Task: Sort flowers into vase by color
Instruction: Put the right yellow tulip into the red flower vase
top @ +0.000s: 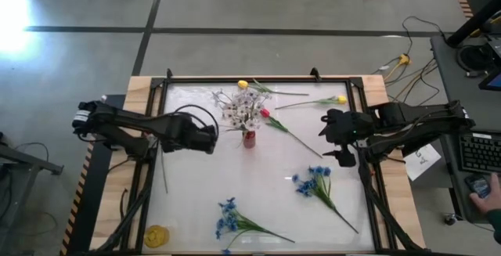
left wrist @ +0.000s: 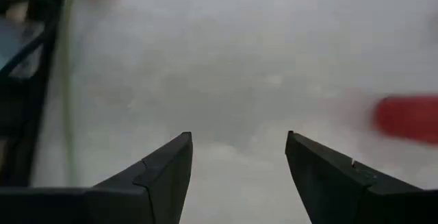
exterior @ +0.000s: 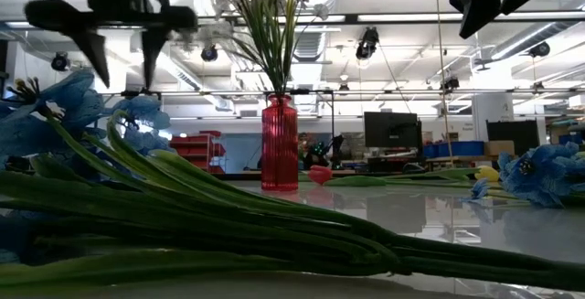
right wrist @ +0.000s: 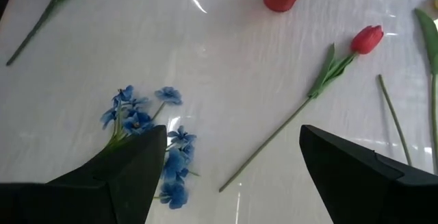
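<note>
A red ribbed vase (top: pixel 249 138) stands upright mid-table and holds white blossom sprays (top: pixel 244 109). A red tulip (top: pixel 264 113) lies flat to its right, its stem running toward the right arm. Two yellow tulips (top: pixel 243 84) (top: pixel 341 99) lie near the far edge. Two blue bunches (top: pixel 315 182) (top: pixel 228 215) lie toward the near edge. My left gripper (top: pixel 213 138) hangs open above the table, just left of the vase (left wrist: pixel 407 118). My right gripper (top: pixel 333 140) hovers open above the table over the tulip's stem (right wrist: pixel 274 131) and one blue bunch (right wrist: pixel 140 121).
A green stem (top: pixel 164 174) with a red flower head lies by the left frame rail. A yellow round object (top: pixel 156 235) sits on the white tabletop at the near left corner. A black frame (top: pixel 258 80) rims the white tabletop. Bare surface lies between vase and near blue bunch.
</note>
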You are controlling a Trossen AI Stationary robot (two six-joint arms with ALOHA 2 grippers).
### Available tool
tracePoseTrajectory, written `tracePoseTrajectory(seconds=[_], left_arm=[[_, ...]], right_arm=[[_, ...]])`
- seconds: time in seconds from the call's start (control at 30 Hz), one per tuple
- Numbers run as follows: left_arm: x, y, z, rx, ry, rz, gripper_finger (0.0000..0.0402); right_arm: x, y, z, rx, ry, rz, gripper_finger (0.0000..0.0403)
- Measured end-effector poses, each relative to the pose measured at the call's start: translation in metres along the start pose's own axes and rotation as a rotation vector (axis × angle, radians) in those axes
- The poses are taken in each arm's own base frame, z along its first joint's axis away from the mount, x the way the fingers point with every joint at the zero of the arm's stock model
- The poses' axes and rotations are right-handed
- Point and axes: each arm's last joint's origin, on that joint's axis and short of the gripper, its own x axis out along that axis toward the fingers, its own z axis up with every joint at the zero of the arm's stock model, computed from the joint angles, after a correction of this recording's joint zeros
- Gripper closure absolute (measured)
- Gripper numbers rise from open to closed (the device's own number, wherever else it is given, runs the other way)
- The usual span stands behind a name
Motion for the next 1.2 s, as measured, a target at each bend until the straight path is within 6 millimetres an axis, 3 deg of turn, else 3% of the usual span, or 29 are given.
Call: tracePoseTrajectory(seconds=[0.37, 1.2], left_arm=[[0.013, 0.000, -0.010, -0.037, 0.173, 0.140, 0.0178], [0.014, 0.003, -0.008, 0.003, 0.192, 0.161, 0.0178]], right_arm=[[-0.005, 0.000, -0.002, 0.003, -0.021, -0.002, 0.0078], [-0.003, 0.000, -0.001, 0.006, -0.015, -0.001, 0.0078]])
